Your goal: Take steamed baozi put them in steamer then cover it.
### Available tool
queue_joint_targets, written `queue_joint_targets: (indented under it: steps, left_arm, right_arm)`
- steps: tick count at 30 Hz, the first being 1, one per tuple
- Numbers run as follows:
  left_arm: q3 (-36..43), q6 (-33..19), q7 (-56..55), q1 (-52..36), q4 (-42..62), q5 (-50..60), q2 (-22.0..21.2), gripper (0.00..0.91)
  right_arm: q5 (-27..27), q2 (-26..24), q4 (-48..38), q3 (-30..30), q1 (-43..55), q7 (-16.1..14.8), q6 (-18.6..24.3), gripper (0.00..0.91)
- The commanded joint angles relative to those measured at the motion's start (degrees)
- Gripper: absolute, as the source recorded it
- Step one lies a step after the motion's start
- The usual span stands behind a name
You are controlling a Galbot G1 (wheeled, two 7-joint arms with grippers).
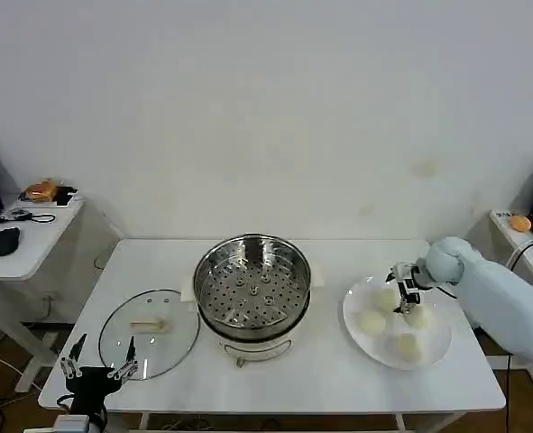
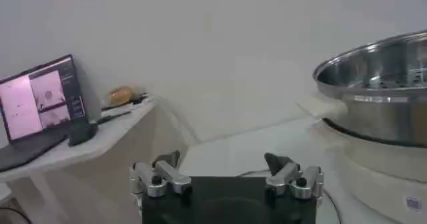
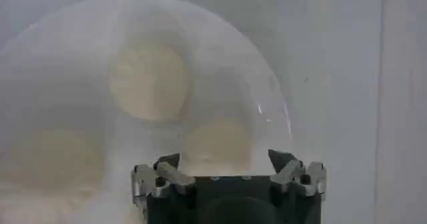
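Four steamed baozi point(image 1: 373, 322) are sitting on the white plate point(image 1: 436, 347); the steamer point(image 1: 252, 281) is standing bare. The right claw point(image 1: 403, 290) is hovering wide above them, the left claw point(image 1: 97, 369) waiting wide by the cover point(image 1: 149, 333).

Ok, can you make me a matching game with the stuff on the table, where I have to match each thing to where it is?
Things:
1. steamer
2. cover
3. steamed baozi
4. left gripper

Places:
A. on the white plate, on the right side of the table
B. in the middle of the table, with nothing in it
C. lying flat on the table, left of the steamer
D. open, at the table's near left edge, just in front of the cover

Right pairs: 1-B, 2-C, 3-A, 4-D
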Motion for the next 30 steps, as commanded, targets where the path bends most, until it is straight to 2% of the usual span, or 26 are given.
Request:
queue_joint_targets:
  steps: [1, 8, 10, 15, 25, 30]
  left_arm:
    - [-0.1, 0.0, -0.1, -0.2, 0.2, 0.0, 0.0, 0.907]
    - [0.0, 0.0, 0.0, -0.3, 0.2, 0.0, 0.0, 0.907]
    - [0.0, 0.0, 0.0, -0.3, 0.1, 0.0, 0.1, 0.907]
    - [0.1, 0.0, 0.0, -0.3, 0.1, 0.1, 0.0, 0.907]
    - [0.1, 0.1, 0.0, -0.3, 0.0, 0.0, 0.2, 0.907]
    - [0.3, 0.1, 0.0, 0.1, -0.1, 0.0, 0.3, 0.907]
  right_arm:
    - [-1.1, 2.8, -4.6, -1.6, 1.3, 0.1, 0.2, 0.877]
    - [-1.9, 3.0, -5.1, -1.6, 0.9, -0.1, -0.2, 0.766]
    - [-1.8, 3.0, -5.0, -1.7, 0.8, -0.1, -0.2, 0.695]
    - [-1.5, 2.4, -4.6, -1.8, 1.1, -0.4, -0.4, 0.625]
    - [-0.3, 0.5, -2.3, -3.3, 3.0, -1.5, -0.1, 0.625]
    - [2.7, -2.8, 2.7, -6.1, 6.5, -1.8, -0.3, 0.625]
